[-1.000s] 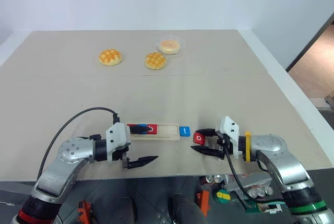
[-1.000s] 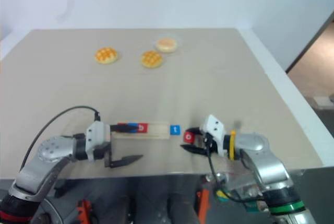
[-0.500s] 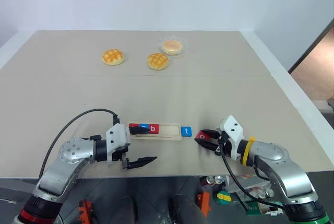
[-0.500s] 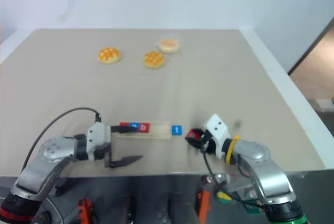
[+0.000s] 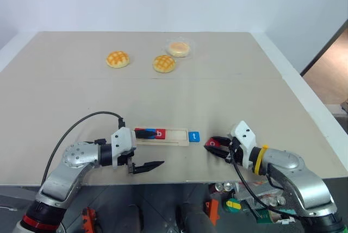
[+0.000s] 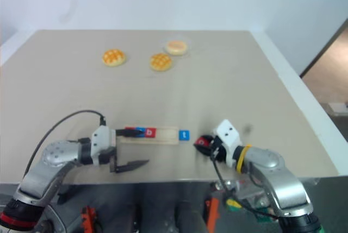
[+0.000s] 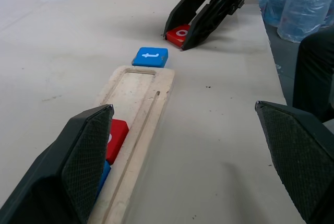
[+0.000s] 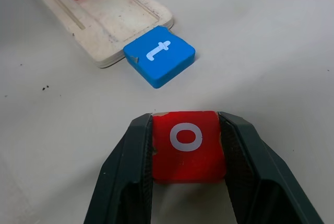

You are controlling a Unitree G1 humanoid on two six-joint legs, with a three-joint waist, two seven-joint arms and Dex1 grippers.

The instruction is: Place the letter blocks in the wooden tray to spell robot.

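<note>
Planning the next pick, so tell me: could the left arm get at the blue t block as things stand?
Probably not easily: the blue t block lies past the wooden tray's far end from the open left tool, and the right tool, gripping the red o block, sits beside it.

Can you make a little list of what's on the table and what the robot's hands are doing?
tray: pale wood, holds a red tile, a blue tile and a red b tile at its left end, rest bare
t tile: blue, on the table, touching the tray's right end
o tile: red, pinched by the right tool
left tool: open, at the tray's left end, holding nothing
buns: three, far side of the table
</note>
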